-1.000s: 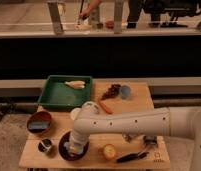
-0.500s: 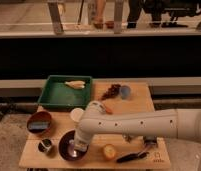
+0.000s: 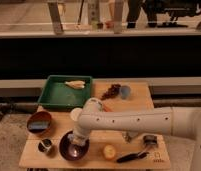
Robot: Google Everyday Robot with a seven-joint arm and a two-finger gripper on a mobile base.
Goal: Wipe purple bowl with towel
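Smooth white arm reaches in from the right edge across the wooden worktop (image 3: pixel 139 95), elbow bent near its middle, wrist dropping to the front-left. The hand (image 3: pixel 78 143) sits directly over the purple bowl (image 3: pixel 67 148), a round, shallow, glossy dark bowl at the front-left of the worktop, close to the front edge. A pale patch shows at the hand inside the bowl (possibly cloth; cannot tell), and the hand is closed; whether it is holding anything cannot be told. Left of the bowl, just beside it: a small dark metal cup (image 3: pixel 45 146). Behind that, near the left edge: an orange-brown bowl (image 3: pixel 40 123) with blue inside. Back-left: a green rectangular tray (image 3: pixel 54 94) with raised walls, a pale elongated item (image 3: pixel 75 84) lying in it toward the back. Back-centre: a dark reddish cluster (image 3: pixel 111 90) just beside a small blue round item (image 3: pixel 124 91). Front: a yellowish round item (image 3: pixel 109 151) just right of the purple bowl, then a black-handled tool (image 3: pixel 130 156) lying along the front edge. A small mark sits at the front-right corner, unreadable. Bare wood lies open at the back-right corner.
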